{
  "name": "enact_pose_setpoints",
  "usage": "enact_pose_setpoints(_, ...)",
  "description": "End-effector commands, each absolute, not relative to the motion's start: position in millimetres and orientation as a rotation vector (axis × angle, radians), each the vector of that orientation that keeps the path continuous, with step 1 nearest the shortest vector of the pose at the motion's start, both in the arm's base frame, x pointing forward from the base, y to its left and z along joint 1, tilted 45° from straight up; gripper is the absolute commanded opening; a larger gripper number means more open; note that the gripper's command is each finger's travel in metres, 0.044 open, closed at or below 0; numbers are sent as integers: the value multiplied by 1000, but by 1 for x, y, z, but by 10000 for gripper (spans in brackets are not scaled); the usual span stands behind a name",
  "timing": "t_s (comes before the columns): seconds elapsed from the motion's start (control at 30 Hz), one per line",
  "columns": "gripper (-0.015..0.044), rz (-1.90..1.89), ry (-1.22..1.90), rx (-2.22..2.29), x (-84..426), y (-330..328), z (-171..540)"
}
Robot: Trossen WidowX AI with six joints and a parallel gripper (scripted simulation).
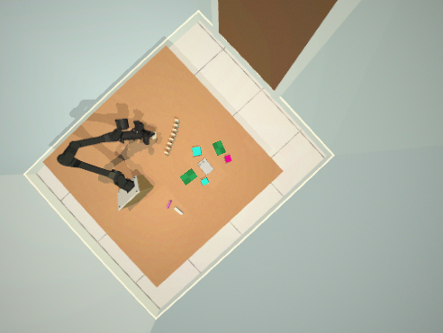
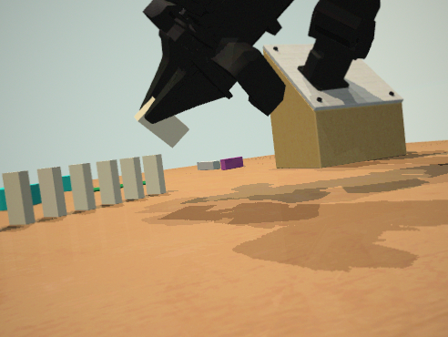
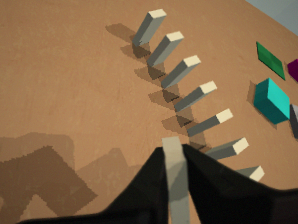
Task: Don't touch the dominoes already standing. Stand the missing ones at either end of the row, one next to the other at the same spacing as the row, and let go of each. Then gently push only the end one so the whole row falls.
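Note:
My gripper (image 1: 151, 136) (image 2: 149, 113) (image 3: 172, 152) is shut on a cream domino (image 1: 154, 135) (image 2: 169, 130) (image 3: 176, 172), which is tilted in the air. In the top view they are left of the row of standing dominoes (image 1: 172, 136) (image 2: 109, 183) (image 3: 192, 61). In the exterior view the held domino is above the height of the row's tops and touches none of them. The row has several upright, evenly spaced cream dominoes. The near ones are partly hidden behind my fingers in the wrist view. A whitish block (image 1: 178, 211) (image 2: 208, 165) lies flat away from the row.
A purple block (image 1: 169, 204) (image 2: 231, 163) lies beside the whitish one. Right of the row are cyan blocks (image 1: 196, 151) (image 3: 271, 100), green pieces (image 1: 188, 176) (image 3: 270, 60), a grey plate (image 1: 205, 166) and a magenta block (image 1: 228, 158). The arm's wedge base (image 2: 296, 132) stands behind.

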State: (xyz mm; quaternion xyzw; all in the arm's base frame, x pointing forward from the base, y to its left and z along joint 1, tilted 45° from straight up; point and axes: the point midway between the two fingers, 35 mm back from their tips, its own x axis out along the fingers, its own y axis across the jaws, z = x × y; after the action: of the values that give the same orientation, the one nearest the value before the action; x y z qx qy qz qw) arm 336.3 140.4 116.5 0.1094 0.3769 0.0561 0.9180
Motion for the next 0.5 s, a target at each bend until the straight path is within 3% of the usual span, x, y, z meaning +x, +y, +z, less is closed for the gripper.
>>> enact_pose_setpoints(0.0,29,86,696,245,335,143,119)
enact_pose_setpoints(0.47,29,-2,371,397,317,150,140)
